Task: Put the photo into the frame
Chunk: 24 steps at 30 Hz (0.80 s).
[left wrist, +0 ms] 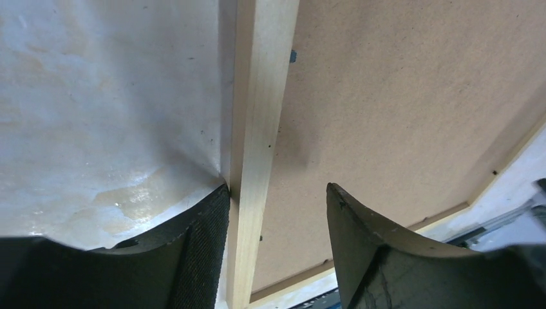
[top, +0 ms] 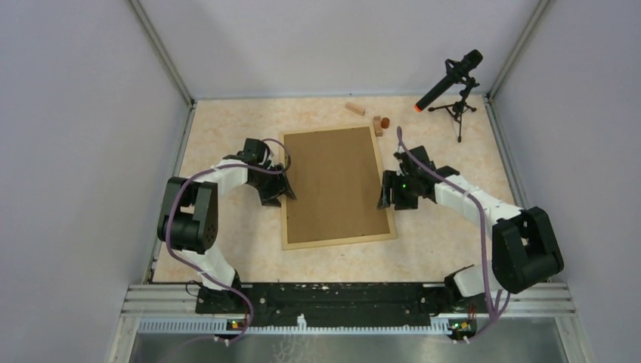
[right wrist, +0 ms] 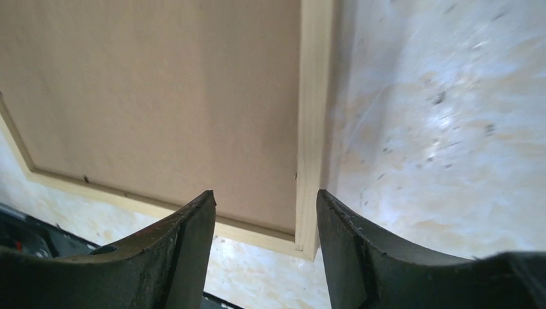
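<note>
The frame (top: pixel 339 241) lies flat in the middle of the table with its back up, brown board showing inside pale wood rails. The photo is hidden. My left gripper (top: pixel 281 186) straddles the frame's left rail (left wrist: pixel 261 96). In the left wrist view this gripper (left wrist: pixel 277 187) is open, one finger against the rail's outer side and the other over the board. My right gripper (top: pixel 387 193) straddles the right rail (right wrist: pixel 314 96) near a corner. In the right wrist view it (right wrist: pixel 264 192) is open, one finger just outside the rail and the other over the board.
Two small wooden blocks (top: pixel 354 109) (top: pixel 377 125) and a reddish-brown cylinder (top: pixel 385 122) lie just beyond the frame's far right corner. A microphone on a tripod (top: pixel 451 79) stands at the back right. Grey walls enclose the table on three sides.
</note>
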### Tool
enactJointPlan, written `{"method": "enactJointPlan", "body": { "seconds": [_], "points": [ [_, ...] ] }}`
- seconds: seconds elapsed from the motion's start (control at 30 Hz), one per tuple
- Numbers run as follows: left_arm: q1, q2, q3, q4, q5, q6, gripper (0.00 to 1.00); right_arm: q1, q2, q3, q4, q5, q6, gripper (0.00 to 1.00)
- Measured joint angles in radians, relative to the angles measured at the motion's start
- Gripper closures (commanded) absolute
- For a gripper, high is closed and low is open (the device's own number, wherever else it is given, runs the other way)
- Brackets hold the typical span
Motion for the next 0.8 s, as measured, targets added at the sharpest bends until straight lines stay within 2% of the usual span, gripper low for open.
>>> {"method": "enactJointPlan", "body": {
  "seconds": [0.1,0.17,0.3,0.8],
  "points": [
    [-0.005,-0.003,0.002,0.001,-0.024,0.045,0.49,-0.062,0.023,0.076,-0.042,-0.008,-0.027,0.49],
    [-0.006,-0.003,0.002,0.001,-0.042,0.069,0.60,-0.097,0.064,0.123,-0.071,-0.009,-0.050,0.57],
    [-0.004,-0.001,0.003,0.002,-0.074,0.110,0.70,-0.116,0.140,0.153,-0.111,-0.004,-0.086,0.67],
    [-0.004,0.016,0.022,-0.018,-0.071,0.159,0.96,-0.077,0.213,0.160,-0.169,-0.002,-0.165,0.70]
  ]
}}
